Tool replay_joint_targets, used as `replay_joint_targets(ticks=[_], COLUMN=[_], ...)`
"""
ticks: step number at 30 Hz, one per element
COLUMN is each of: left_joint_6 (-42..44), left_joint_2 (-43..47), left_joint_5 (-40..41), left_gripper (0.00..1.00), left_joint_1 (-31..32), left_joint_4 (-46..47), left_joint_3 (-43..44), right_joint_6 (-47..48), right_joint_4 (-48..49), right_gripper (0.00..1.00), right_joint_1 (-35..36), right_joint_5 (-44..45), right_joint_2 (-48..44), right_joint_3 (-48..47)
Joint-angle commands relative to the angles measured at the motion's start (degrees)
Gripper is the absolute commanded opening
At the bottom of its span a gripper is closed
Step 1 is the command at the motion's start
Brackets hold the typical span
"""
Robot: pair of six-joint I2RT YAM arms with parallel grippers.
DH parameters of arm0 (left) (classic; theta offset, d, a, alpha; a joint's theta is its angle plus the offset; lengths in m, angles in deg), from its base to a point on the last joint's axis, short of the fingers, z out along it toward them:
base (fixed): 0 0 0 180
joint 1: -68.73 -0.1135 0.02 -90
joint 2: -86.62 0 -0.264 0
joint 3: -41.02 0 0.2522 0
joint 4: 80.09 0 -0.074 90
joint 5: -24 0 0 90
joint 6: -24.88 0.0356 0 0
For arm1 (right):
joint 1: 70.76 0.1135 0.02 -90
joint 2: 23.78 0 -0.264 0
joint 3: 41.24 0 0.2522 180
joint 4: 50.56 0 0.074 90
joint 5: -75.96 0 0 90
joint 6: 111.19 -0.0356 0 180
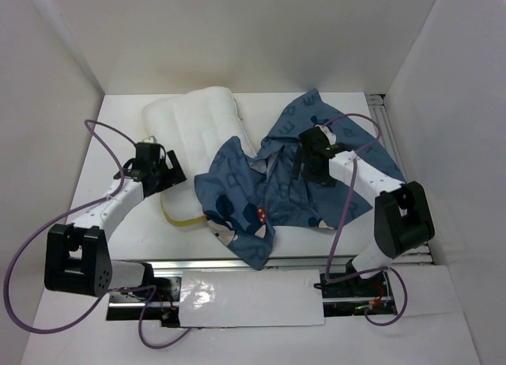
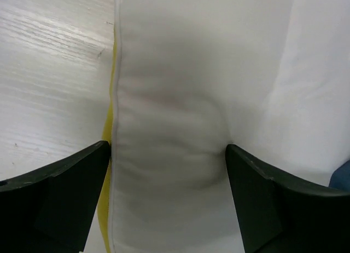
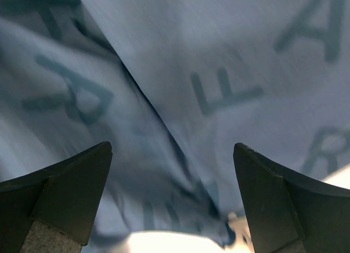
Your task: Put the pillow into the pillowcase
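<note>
1. Left claw (image 2: 168, 148): jaws wide, holding nothing. It straddles the near-left edge of the pillow (image 1: 202, 124), with the yellow strip (image 2: 111, 116) by its left finger. Looks lined up to pinch that edge.
2. Right claw (image 3: 172, 149): jaws wide too, empty. It hangs right over the pillowcase (image 1: 269, 195), with a fold of blue lettered fabric running between the fingers. Likely after a layer to lift.
3. The pillow lies flat on the worktop (image 1: 118, 136), left of centre. Its near-right end is covered by blue fabric; can't tell if it's inside the case or only under it.
4. The pillowcase is crumpled centre-right and I can't make out its mouth.
5. Judgement: early stage. The case needs its opening held apart before the pillow gets fed in.
6. Risk: right claw grabs both layers and pins the mouth shut.
</note>
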Motion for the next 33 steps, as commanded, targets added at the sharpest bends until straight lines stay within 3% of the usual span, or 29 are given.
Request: replay_joint_targets(ticks=[1,3,4,5,6,8,9,12,14,15,18,22,24,26,28,29,33], left_joint_6=[0.2,0.2,0.2,0.2,0.2,-1.1,-1.6,-2.0,-2.6,-6.4,-7.5,-12.5,-14.3,-15.0,-15.0,-13.2,-10.1], left_joint_2=[-1.6,-3.2,-4.8,-5.4,-5.4,-5.4,-4.2,-1.0,-0.4,-0.4,-1.5,-3.5,-4.2,-4.2,-4.2,-3.4,0.7], left_joint_5=[-3.9,-5.6,-6.3,-6.8,-6.8,-3.5,3.8,14.6,16.2,18.4,19.6,23.3,23.3,23.3,23.3,22.6,15.6], left_gripper=[1.0,0.86,0.66,0.41,0.0,0.0,0.0,0.0,0.0,0.0,0.0,0.0,0.08,0.32,0.62,1.0,1.0], left_joint_1=[0.6,0.6,0.6,0.1,0.1,-1.5,-3.1,-8.1,-10.4,-14.4,-21.2,-25.2,-26.9,-29.3,-29.9,-29.9,-29.9], left_joint_4=[2.2,3.0,3.6,4.9,4.9,4.9,1.6,-5.2,-7.0,-11.8,-15.4,-21.5,-25.9,-28.1,-28.6,-28.6,-22.9], left_joint_3=[-0.4,-1.1,-1.8,-1.8,-2.3,-2.3,-1.6,3.8,6.0,9.7,14.5,24.0,27.6,32.5,34.6,35.2,34.9], right_joint_6=[2.8,2.8,2.8,2.8,2.2,2.2,2.2,2.2,2.2,2.2,2.2,1.6,1.6,3.3,7.0,8.2,13.8], right_joint_4=[4.9,5.7,6.2,6.9,6.9,7.5,7.5,8.9,9.5,9.5,11.1,11.6,11.6,11.6,13.1,14.1,15.9], right_gripper=[0.99,0.99,0.99,0.99,0.99,0.99,0.99,0.99,0.99,0.99,0.99,0.99,0.99,0.99,0.99,0.99,0.99], right_joint_1=[1.0,1.0,1.0,1.0,0.4,-0.1,-0.9,-3.0,-4.7,-5.2,-7.6,-11.2,-12.3,-12.3,-11.5,-11.5,-9.2], right_joint_5=[1.1,1.1,1.1,1.1,0.6,0.6,0.6,-0.1,-0.7,-1.3,-1.3,-2.8,-2.9,-2.9,-4.1,-5.9,-13.1], right_joint_2=[1.8,2.5,2.5,2.5,2.5,2.5,2.5,2.5,2.5,2.5,2.5,4.9,5.5,4.9,3.6,2.1,-1.3], right_joint_3=[-4.1,-3.5,-2.4,-1.9,-1.4,0.1,0.6,3.0,4.4,4.5,6.9,8.0,7.3,6.7,5.5,5.0,-0.5])
